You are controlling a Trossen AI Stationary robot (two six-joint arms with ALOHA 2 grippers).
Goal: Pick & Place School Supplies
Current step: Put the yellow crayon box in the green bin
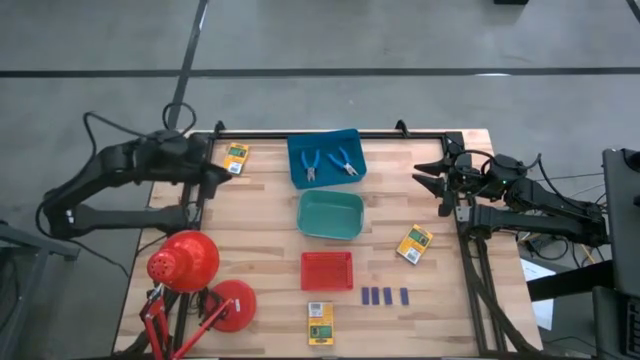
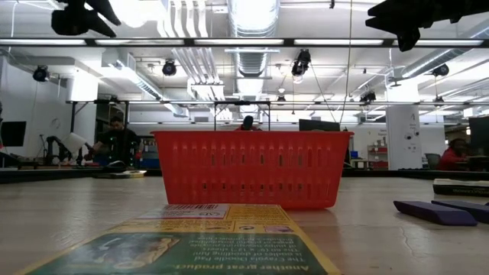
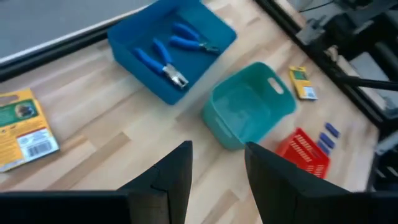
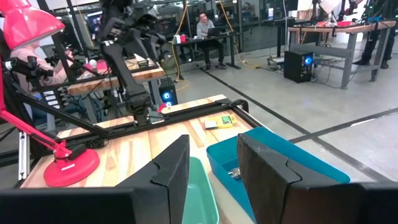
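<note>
The left tool (image 1: 218, 165) hangs above the far left corner of the wooden worktop (image 1: 270, 230), its two dark fingers (image 3: 171, 177) spread apart and holding nothing. Just beside it, at the far edge, lies one flat yellow-and-green box (image 1: 236, 158). The right tool (image 1: 432, 172) waits above the far right corner, also spread and empty.

Between the two tools, at the far edge, stands the blue plastic tray (image 1: 325, 175), and inside it lie the two small blue-handled scissor-like tools (image 1: 326, 163), side by side. Nearer to the middle of the worktop stands the green plastic tray (image 1: 330, 215), and nearer again to the front edge the red mesh tray (image 1: 327, 270).

A second yellow-and-green box (image 1: 414, 243) lies toward the right edge, well apart from the trays. The third box (image 1: 320, 322) lies at the front edge, just in front of the red tray. The four tiny dark blue-purple blocks (image 1: 385, 296) lie in a short row to the right of the red tray, near the front edge, close together.

In the front left corner stands the red desk lamp (image 1: 185, 262) with its round base (image 1: 230, 305).
</note>
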